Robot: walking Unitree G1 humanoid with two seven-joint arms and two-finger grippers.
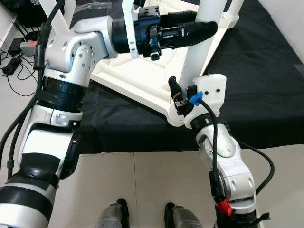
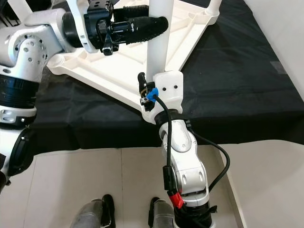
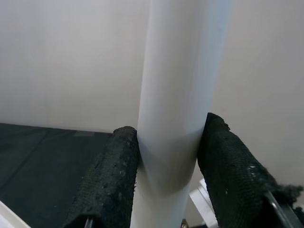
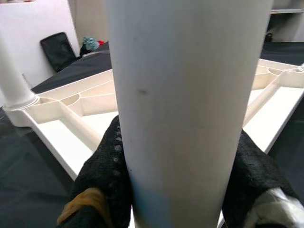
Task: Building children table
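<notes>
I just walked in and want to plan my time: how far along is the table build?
Done: the white tabletop lies upside down on the black cloth, and another leg stands in a far corner. In hand: both claws, left claw and right claw, grip the near corner leg. Left: I can't tell whether it's seated.

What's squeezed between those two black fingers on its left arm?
The white round table leg: in the left wrist view, the left gripper clamps it with both black padded fingers touching its sides.

The upturned tabletop [image 1: 142,80] lies on the cloth [image 1: 256,85], a leg [image 1: 202,42] standing upright at its near corner.
</notes>
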